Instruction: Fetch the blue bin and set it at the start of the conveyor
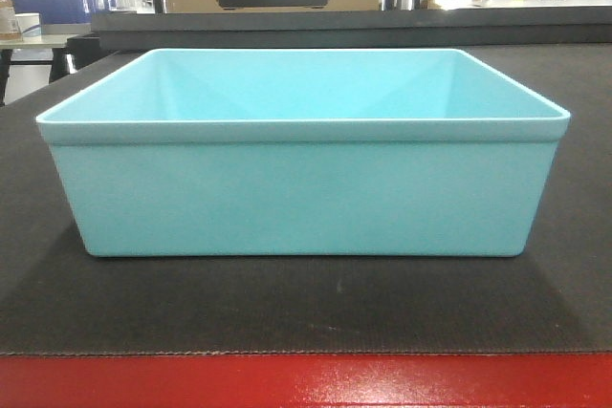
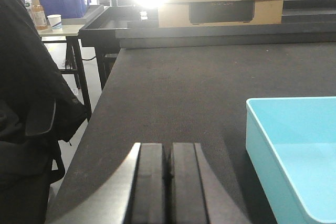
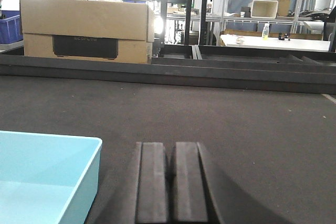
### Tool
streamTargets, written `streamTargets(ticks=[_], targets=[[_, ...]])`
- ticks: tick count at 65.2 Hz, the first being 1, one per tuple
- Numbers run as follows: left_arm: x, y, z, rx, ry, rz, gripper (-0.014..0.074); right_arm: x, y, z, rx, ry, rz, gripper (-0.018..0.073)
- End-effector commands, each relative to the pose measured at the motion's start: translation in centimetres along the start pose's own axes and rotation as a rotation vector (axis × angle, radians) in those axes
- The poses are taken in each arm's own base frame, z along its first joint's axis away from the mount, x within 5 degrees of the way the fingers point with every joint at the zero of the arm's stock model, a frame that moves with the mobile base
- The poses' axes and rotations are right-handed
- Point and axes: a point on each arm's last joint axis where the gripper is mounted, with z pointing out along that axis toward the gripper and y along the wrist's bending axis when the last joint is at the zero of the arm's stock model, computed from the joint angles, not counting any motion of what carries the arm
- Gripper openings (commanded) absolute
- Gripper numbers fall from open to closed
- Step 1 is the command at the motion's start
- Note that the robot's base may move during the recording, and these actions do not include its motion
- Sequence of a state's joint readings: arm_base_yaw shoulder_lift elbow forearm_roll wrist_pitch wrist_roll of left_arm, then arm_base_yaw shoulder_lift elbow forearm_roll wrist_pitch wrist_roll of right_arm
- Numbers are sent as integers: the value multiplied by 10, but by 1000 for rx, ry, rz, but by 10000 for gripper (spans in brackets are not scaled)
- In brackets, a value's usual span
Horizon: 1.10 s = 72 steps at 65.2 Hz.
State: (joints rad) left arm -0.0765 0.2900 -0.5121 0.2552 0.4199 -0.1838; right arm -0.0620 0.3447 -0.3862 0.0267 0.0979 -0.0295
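- As the blue bin [image 1: 304, 155] stands flat and upright on the conveyor start [image 1: 287, 317], just behind the glossy red front edge [image 1: 306, 384], the placing part of the task looks to be done.
- The bin is empty, its rim is level, and nothing touches it in the front view.
- The left tool [image 2: 168, 169] has its two dark fingers pressed together with nothing between them. It is low over the belt, just beside the left wall of the bin and apart from it.
- The right tool [image 3: 172, 169] is also pressed together and holds nothing. It is near the right corner of the bin, again without contact.
- In my judgement, the fetching and the setting down are complete, because both tools are free and the bin rests by its own weight on the belt.
- What is left seems small: to pull both arms away from the belt.
- A cardboard box [image 3: 86, 30] stands far behind at the back of the belt and plays no part.
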Motion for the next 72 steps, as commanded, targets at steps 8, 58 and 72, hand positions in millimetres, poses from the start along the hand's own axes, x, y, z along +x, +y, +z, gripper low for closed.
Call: streamTargets(ticks=[8, 58, 72], targets=[[0, 0, -3, -2, -18, -38, -111, -2, 0, -1, 6, -27, -11, -162], [116, -10, 4, -4, -178, -49, -111, -2, 0, -1, 6, -29, -11, -162], [116, -10, 4, -4, -178, -49, -111, -2, 0, -1, 6, -29, -11, -162]])
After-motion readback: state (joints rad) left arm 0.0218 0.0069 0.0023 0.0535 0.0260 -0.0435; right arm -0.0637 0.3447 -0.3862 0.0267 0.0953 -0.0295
